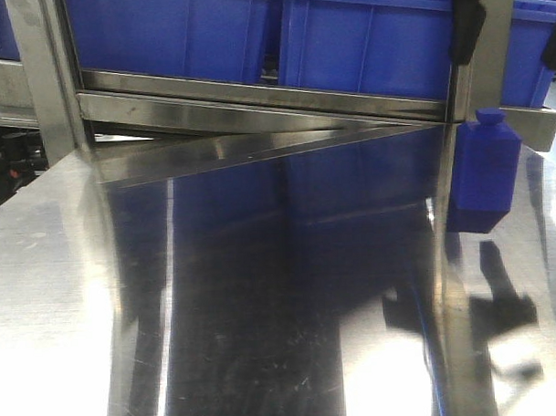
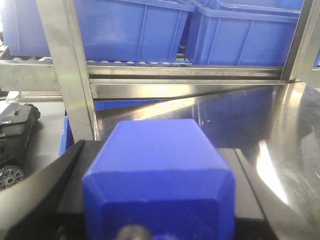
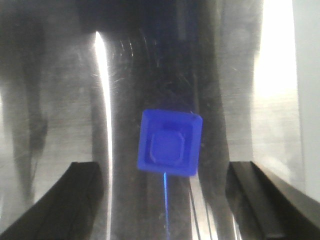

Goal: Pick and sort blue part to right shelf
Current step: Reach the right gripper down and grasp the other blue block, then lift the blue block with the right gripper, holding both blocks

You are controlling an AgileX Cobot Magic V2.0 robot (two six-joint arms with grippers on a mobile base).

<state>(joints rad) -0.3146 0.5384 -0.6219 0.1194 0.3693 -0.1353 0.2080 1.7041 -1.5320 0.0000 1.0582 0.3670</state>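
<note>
A polished steel desk point(image 1: 263, 309) fills the lower frame, streaked with glare and dark reflections. Along the top edge, blue plastic bins point(image 1: 180, 29) sit side by side behind a horizontal metal rail point(image 1: 256, 108). In the left wrist view, a black device point(image 2: 17, 120) lies at the left edge.

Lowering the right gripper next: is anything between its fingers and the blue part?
Nothing. In the right wrist view the open right gripper frames the blue part, with only bare steel table between.

No text, label or number can be read anywhere.
</note>
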